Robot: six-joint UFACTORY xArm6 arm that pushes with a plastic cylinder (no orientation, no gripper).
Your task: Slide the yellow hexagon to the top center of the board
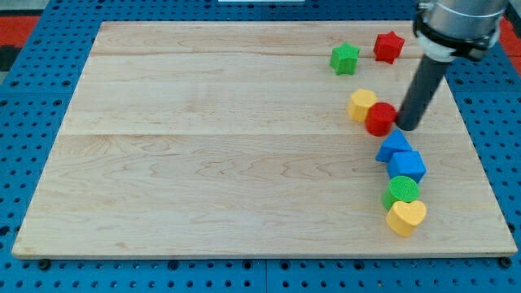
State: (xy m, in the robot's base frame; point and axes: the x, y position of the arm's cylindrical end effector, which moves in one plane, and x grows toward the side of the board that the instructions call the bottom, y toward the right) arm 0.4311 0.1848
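While my tip (407,127) touches the red cylinder block (379,120), that block presses the yellow hexagon block (361,105) on the wooden tabletop (212,146). No pincer shows, so its state cannot be told.

Board: we had a pale wooden board (244,146) on a blue pegboard surface (32,146).
Top right: we saw a green star (344,59) beside a red star (389,46), apart.
Middle right: we spotted a red cylinder (379,120).
Lower right: we watched a column run down, blue triangle (392,146), blue cube (408,166), green cylinder (402,191), yellow heart (405,216), each touching the next.
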